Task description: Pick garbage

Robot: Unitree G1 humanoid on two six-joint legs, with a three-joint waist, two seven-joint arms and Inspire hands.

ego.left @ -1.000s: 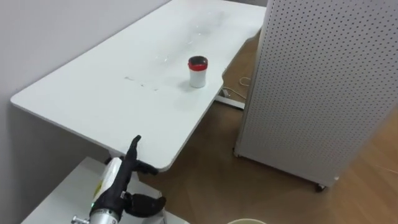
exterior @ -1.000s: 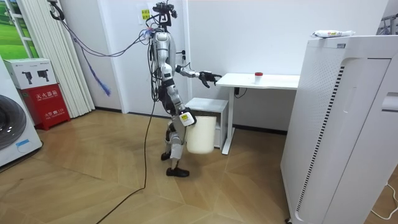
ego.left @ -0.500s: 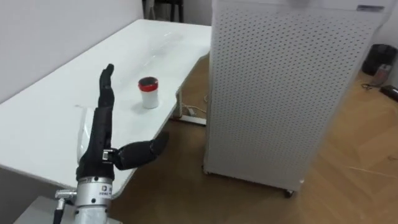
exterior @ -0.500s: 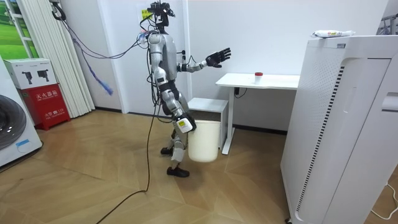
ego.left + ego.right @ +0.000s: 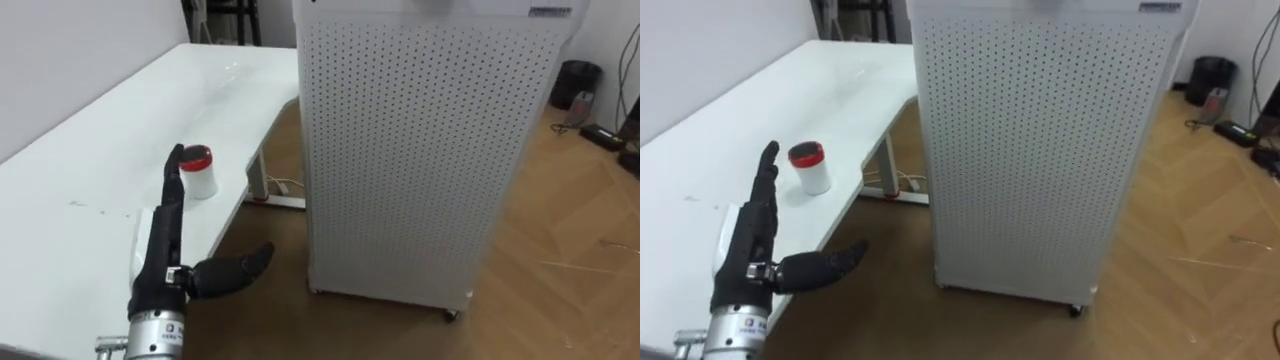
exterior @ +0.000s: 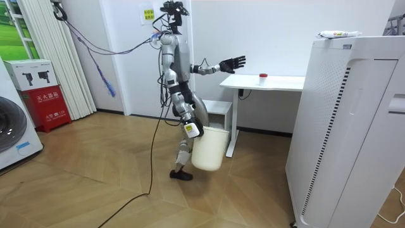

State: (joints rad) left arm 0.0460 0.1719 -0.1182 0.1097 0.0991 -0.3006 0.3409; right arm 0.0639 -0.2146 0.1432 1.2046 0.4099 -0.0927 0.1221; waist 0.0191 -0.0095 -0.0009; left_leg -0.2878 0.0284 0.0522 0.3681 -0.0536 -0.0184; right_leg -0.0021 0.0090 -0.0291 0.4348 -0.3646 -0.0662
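A small white cup with a red lid (image 5: 198,172) stands upright on the white table (image 5: 90,170), near its right edge. My left hand (image 5: 165,240) is open, fingers straight and thumb spread. It is raised over the table's edge, with the fingertips just short of the cup and not touching it. In the room view this hand (image 6: 231,63) is held out toward the table (image 6: 278,82) and the cup (image 6: 262,76). My right hand (image 6: 190,130) hangs at my hip and carries a white bin (image 6: 209,149) by its rim, off the floor.
A tall white perforated cabinet (image 5: 420,150) stands on castors right of the table, with a narrow strip of wooden floor between them. A low white unit (image 6: 212,111) sits beside the table's near end. A dark bin (image 5: 572,80) and cables lie on the far right floor.
I have stepped closer to the table and the camera has swung right. My left hand rose from below the table's edge to over it, close to the cup. The bin swung along.
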